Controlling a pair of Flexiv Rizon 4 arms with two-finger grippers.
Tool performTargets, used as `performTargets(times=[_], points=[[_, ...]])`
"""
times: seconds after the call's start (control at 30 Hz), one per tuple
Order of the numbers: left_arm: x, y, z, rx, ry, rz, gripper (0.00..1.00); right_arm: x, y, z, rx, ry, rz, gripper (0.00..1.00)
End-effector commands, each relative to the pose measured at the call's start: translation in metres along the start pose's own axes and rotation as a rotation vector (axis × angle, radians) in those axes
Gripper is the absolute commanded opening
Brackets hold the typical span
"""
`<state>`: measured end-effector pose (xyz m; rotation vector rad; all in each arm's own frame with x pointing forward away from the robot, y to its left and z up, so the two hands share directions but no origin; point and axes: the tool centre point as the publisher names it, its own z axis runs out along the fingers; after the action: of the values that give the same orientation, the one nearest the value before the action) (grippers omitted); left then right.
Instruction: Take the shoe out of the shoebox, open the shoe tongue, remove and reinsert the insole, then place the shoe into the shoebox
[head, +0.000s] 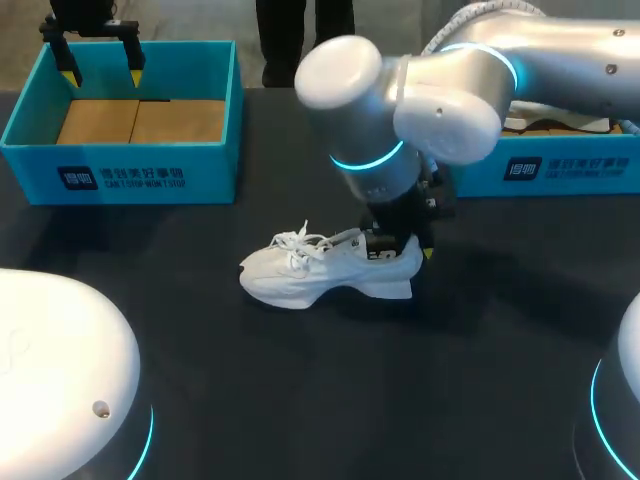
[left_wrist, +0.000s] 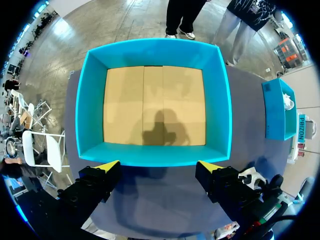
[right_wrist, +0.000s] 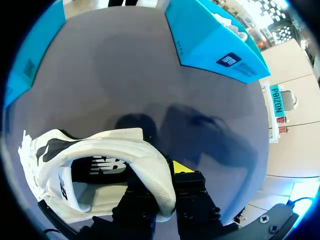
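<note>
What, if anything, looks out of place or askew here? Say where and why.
Nothing is spilled or damaged. The shoe stands upright on the table, its laces loose; the right tool grips its heel.

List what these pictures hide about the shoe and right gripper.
- Head view: the heel of the white lace-up sneaker hides the right gripper's inner fingertip.
- Right wrist view: the heel leaves one fingertip showing; the rim cuts the toe.
- Head view: the right arm half covers the right teal cardboard box.
</note>
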<state>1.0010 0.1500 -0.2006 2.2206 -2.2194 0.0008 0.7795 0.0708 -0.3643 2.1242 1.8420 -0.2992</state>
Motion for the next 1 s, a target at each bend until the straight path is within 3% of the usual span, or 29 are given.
performTargets(times=[0.03, 0.3, 0.37, 0.57, 0.63, 0.77, 1.0], points=[[0.0, 0.0, 0.0, 0.0, -0.001, 0.0, 1.0, 0.006, 0.0, 0.005, 0.009, -0.011, 0.0, 0.0], [0.0, 0.0, 0.0, 0.0, -0.001, 0.0, 1.0, 0.006, 0.002, 0.008, 0.013, -0.009, 0.014, 0.0], [0.0, 0.0, 0.0, 0.0, -0.001, 0.0, 1.0, 0.006, 0.002, 0.008, 0.013, -0.01, 0.015, 0.23], [0.0, 0.0, 0.0, 0.0, -0.001, 0.0, 1.0, 0.003, 0.003, 0.002, 0.01, -0.006, 0.021, 0.49], [0.0, 0.0, 0.0, 0.0, -0.001, 0.0, 1.0, 0.004, 0.002, -0.003, 0.009, -0.002, 0.021, 0.49], [0.0, 0.0, 0.0, 0.0, -0.001, 0.0, 1.0, 0.004, 0.001, -0.018, -0.007, 0.029, 0.012, 0.62], [0.0, 0.0, 0.0, 0.0, -0.001, 0.0, 1.0, 0.002, 0.002, -0.044, -0.033, 0.108, -0.037, 0.64]])
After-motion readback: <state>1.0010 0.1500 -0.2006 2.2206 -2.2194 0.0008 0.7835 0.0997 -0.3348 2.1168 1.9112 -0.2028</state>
